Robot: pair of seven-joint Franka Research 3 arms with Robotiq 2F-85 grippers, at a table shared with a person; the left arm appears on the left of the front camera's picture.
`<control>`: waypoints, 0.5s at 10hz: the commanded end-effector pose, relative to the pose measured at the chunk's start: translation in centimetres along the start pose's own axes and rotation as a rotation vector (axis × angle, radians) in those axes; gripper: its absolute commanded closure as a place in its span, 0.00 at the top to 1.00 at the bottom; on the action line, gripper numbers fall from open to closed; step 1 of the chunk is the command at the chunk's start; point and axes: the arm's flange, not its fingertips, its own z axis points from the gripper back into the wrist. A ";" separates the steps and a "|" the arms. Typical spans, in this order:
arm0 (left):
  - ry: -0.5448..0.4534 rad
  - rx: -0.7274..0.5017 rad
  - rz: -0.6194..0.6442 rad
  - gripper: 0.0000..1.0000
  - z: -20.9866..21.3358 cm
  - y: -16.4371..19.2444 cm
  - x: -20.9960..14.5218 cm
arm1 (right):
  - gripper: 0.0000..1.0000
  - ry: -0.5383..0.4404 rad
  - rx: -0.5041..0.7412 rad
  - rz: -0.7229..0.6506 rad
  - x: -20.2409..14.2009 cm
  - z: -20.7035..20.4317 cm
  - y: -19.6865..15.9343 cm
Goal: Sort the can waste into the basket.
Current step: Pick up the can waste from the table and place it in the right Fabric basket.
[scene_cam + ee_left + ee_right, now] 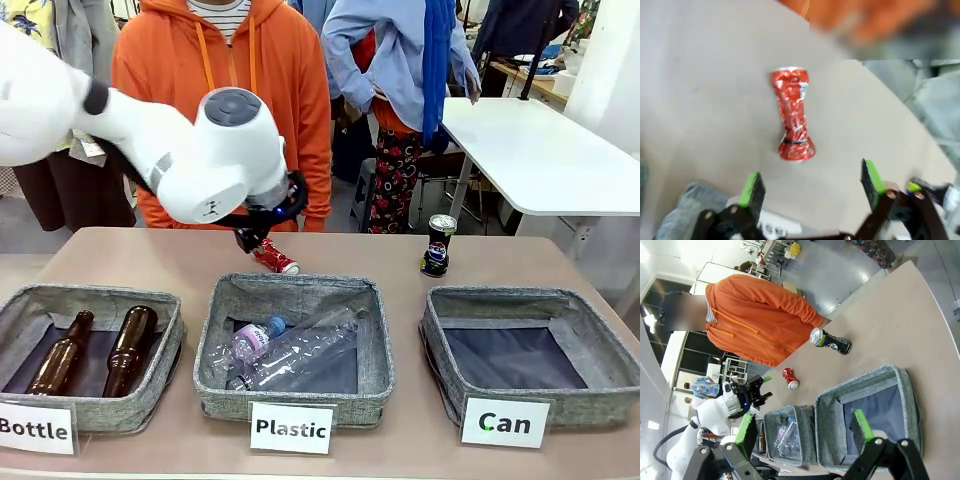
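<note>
both grippers open, nothing held
left arm (200,150) reaches toward the centre, wrist pitched down, left gripper (810,175) jaws spread wide; right gripper (802,417) held up high, jaws wide too

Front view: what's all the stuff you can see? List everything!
crushed can: 1, shiny red, lying behind Plastic bin
upright can: 1, dark, silver top, behind Can bin
glass bottles: 2, brown, in Bottle bin
plastic bottles: about 2, clear, in Plastic bin
bins: 3, grey, row at near edge
table: 1, tan, under everything
people: several, one in orange hoodie, far side
left hand: 1, black, green pads, open over crushed can
</note>
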 end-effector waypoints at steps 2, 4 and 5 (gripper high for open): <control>-0.074 0.044 -0.044 1.00 -3.1 -3.0 -1.1 | 1.00 -0.019 0.030 0.021 0.2 -0.2 -0.1; -0.085 0.082 -0.009 1.00 -4.4 -3.3 -1.0 | 1.00 -0.019 0.030 0.021 0.2 -0.2 -0.1; -0.120 0.109 -0.006 1.00 -5.0 -3.4 -1.6 | 1.00 -0.019 0.030 0.021 0.2 -0.2 -0.1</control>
